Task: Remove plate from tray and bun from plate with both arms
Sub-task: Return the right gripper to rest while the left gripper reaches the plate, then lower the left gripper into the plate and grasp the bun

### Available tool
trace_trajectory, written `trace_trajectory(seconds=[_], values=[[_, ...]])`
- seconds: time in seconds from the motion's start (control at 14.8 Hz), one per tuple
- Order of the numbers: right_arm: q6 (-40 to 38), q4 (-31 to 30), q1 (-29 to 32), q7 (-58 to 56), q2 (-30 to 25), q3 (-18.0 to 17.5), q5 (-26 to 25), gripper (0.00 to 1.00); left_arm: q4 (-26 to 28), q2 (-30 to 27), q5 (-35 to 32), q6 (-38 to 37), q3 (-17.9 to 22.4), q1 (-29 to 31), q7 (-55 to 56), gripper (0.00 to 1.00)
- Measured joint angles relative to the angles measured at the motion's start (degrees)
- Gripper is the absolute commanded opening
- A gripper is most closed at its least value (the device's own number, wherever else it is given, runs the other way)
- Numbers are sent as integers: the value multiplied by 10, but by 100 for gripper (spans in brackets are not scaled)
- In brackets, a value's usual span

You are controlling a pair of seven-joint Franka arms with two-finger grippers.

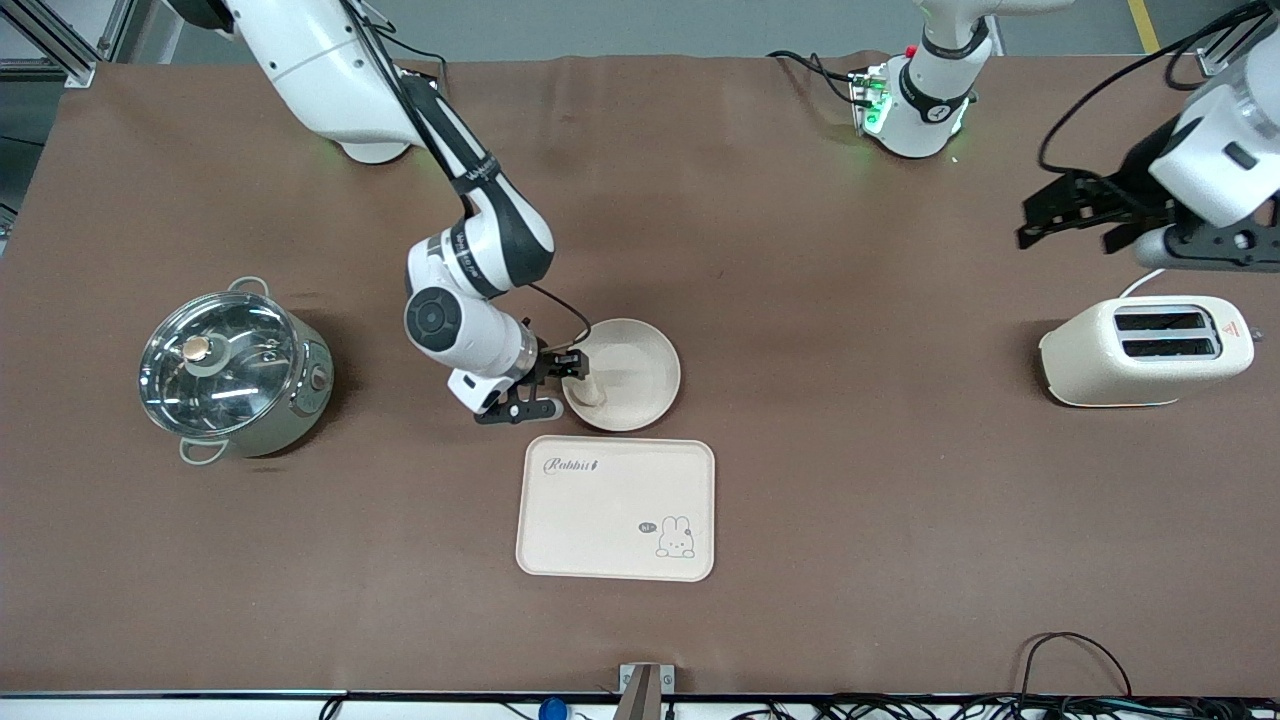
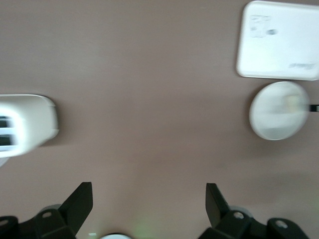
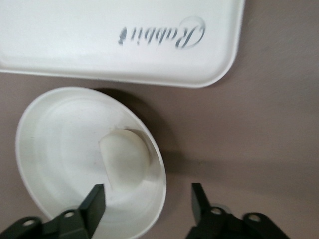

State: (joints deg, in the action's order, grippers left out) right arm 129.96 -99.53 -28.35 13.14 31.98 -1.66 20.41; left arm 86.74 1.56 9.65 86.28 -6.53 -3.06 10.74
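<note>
The round cream plate (image 1: 640, 365) lies on the brown table, just farther from the front camera than the rabbit tray (image 1: 616, 508). The pale bun (image 1: 590, 393) lies in the plate by the rim at the right arm's side. My right gripper (image 1: 558, 388) is open and low at that rim. In the right wrist view one finger (image 3: 94, 201) is over the plate (image 3: 55, 149) beside the bun (image 3: 125, 158), and the other is outside the rim. My left gripper (image 1: 1026, 224) is open and empty, up in the air over the table by the toaster; it also shows in its wrist view (image 2: 147, 204).
A cream toaster (image 1: 1145, 350) stands at the left arm's end, also in the left wrist view (image 2: 25, 124). A steel pot with a glass lid (image 1: 235, 372) stands at the right arm's end. The tray edge (image 3: 149, 69) lies close to the plate.
</note>
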Motion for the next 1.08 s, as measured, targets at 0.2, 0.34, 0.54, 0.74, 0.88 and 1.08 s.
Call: trace_trajectory(seconds=[0.2,0.34,0.54,0.74,0.88,1.08], values=[[-112,69,15,-1,-39,45,-67,100,5,53,17,89,-69,-2,128,100],[-143,91,27,-3,-68,71,-82,100,8,108,16,175,-126,-10,225,100],[-164,99,57,-35,-111,93,-85,100,10,204,-52,306,-149,-86,347,100],[-202,104,97,-62,-165,95,-142,100,8,301,-136,424,-150,-160,449,100],[-246,104,118,-84,-206,94,-174,100,5,355,-152,494,-149,-191,493,100],[-320,104,152,-116,-258,90,-181,100,1,408,-152,574,-149,-224,550,100]])
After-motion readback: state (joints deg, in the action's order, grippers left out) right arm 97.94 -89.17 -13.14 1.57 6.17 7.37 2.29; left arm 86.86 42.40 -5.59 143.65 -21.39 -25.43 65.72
